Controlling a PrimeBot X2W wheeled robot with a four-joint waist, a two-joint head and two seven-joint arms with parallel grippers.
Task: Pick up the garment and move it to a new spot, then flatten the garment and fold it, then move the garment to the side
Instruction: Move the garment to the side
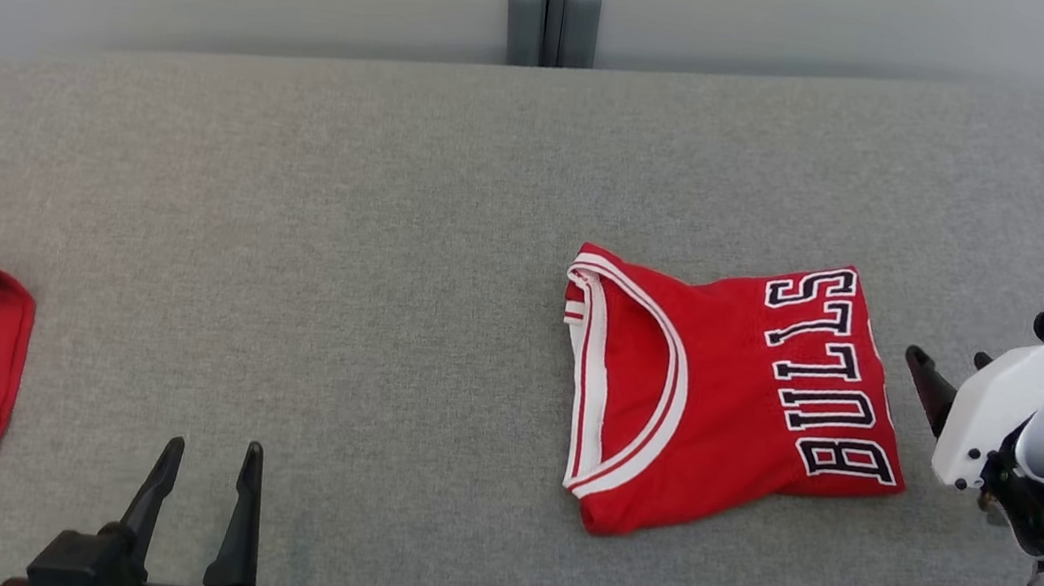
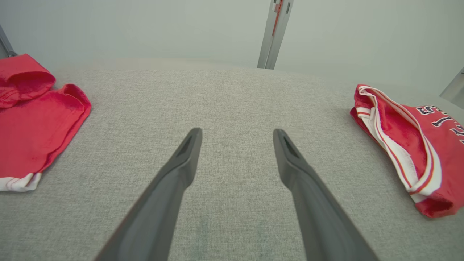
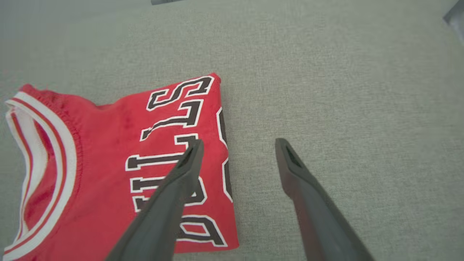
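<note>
Garment (image 1: 728, 411) lies folded crosswise, neckline (image 1: 677, 399) pointing left.

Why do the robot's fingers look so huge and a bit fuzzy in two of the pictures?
Left wrist view: the left gripper sits right under a wide-angle lens, so it looms large and goes soft-edged toward the bottom. Right wrist view: same for the right gripper, while the jersey farther off keeps crisp letters. Head view: soft, even light, only faint shadows, no glare.
</note>
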